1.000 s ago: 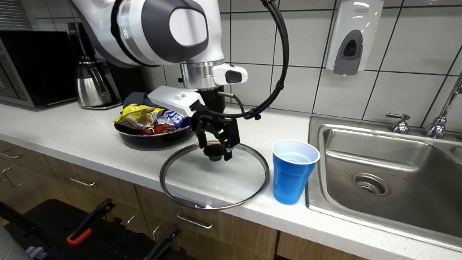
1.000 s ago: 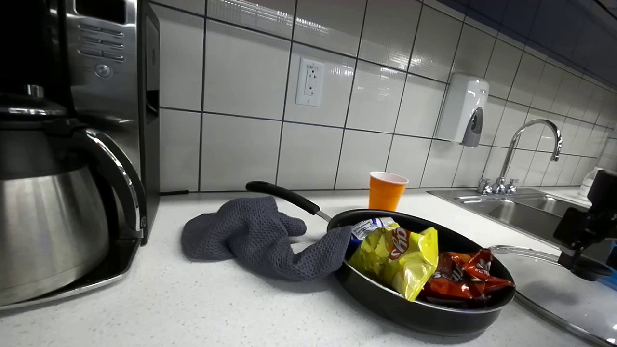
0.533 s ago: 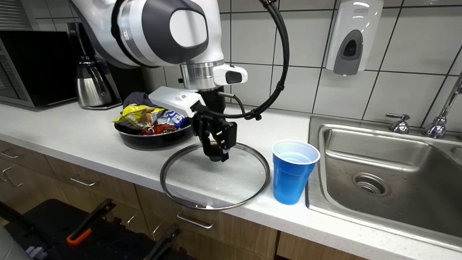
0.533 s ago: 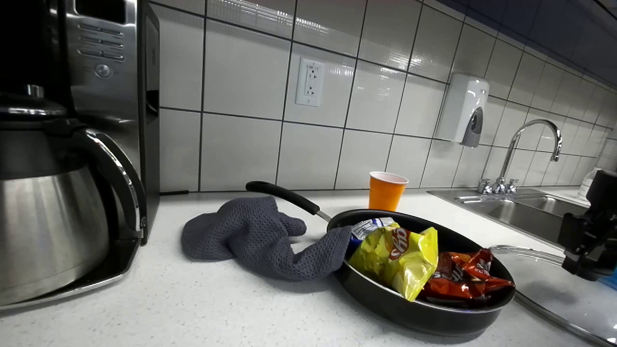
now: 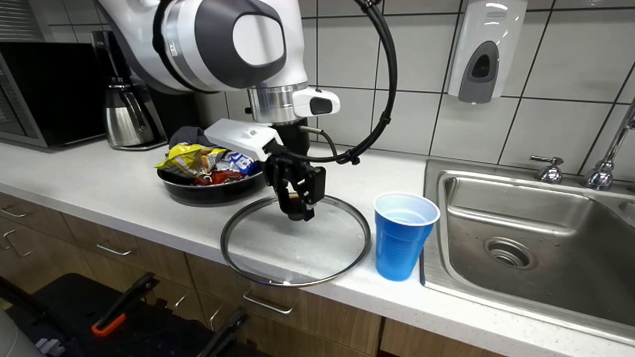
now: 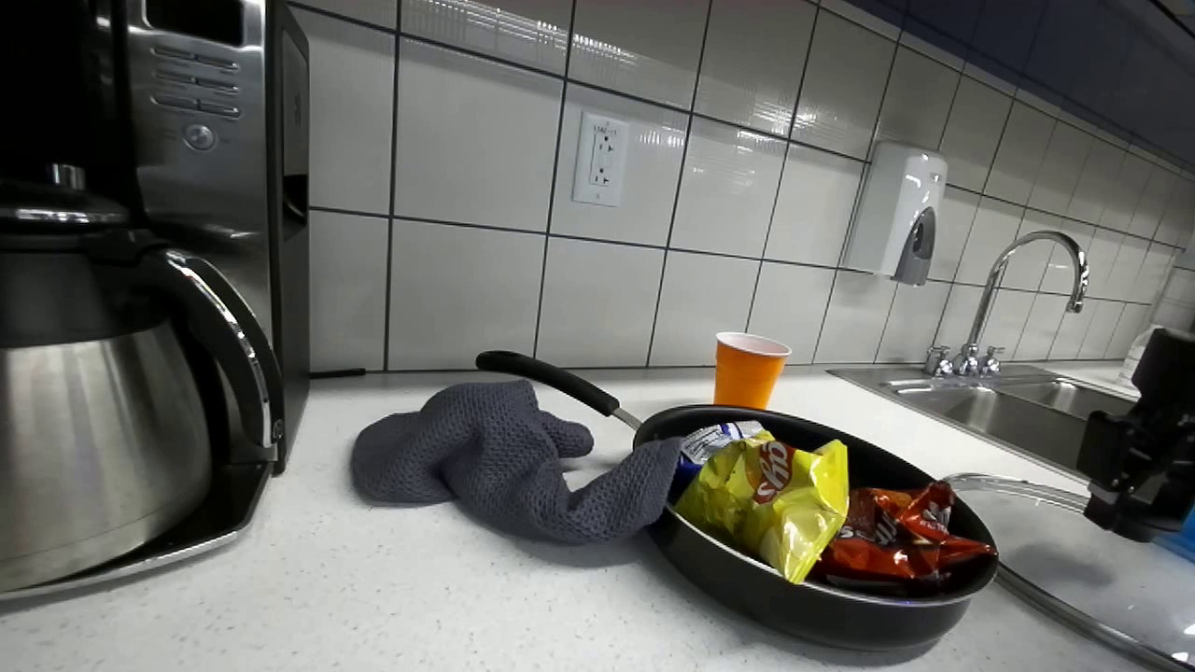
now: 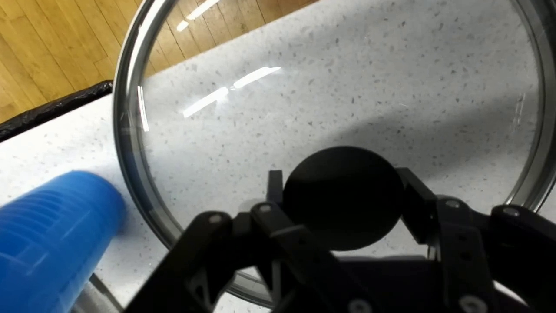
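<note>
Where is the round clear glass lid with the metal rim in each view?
In an exterior view: round clear glass lid, slightly below and left of centre.
In an exterior view: lid in lower right corner, cut off.
Wrist view: lid across centre and right, cropped.
Shared landmark: black two-fingered gripper gripping the lid's black knob.

Room: kitchen; whether home or workplace, cannot be determined;
Wet area: stainless sink [image 5: 560, 267] with gooseneck faucet [image 6: 991, 289];
Wall [image 6: 467, 289]: pale, tiled; soap dispenser [image 5: 483, 49] and power outlet [image 6: 600, 159] mounted on it;
Worktop [image 6: 420, 597]: pale, speckled; wood-grain drawers [image 5: 154, 258] fitted below;
Brewing equipment: coffee maker [image 6: 215, 177] with steel carafe [image 6: 93, 448];
Cookware: black long-handled frying pan [image 6: 812, 611] on the worktop; glass lid [image 5: 302, 243] just beside it
</note>
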Controlling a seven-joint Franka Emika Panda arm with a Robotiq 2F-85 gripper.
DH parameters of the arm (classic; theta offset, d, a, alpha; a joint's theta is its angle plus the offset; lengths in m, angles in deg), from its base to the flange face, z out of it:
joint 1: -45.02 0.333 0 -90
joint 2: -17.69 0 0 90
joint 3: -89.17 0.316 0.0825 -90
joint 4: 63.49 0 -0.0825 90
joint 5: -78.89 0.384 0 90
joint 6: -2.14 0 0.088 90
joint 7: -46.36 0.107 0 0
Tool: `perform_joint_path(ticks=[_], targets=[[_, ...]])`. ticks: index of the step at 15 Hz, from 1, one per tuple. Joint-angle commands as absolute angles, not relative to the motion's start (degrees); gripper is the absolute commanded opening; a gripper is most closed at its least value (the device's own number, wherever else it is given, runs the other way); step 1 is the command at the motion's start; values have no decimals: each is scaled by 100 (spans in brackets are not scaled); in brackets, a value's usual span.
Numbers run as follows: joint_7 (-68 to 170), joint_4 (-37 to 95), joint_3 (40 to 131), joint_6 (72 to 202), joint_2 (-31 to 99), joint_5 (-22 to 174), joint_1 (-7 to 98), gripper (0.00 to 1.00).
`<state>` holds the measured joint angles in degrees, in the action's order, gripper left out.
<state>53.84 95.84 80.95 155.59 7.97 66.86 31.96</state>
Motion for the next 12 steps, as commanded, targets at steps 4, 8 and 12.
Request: perform_joint_path(ticks=[4, 8, 12], targets=[[5199, 9577, 8097, 15430, 481, 6763, 3243, 39], [5176, 9553, 8111, 15380, 440, 6725, 3241, 39], [4992, 9524, 8091, 15338, 397, 6836, 3297, 39]])
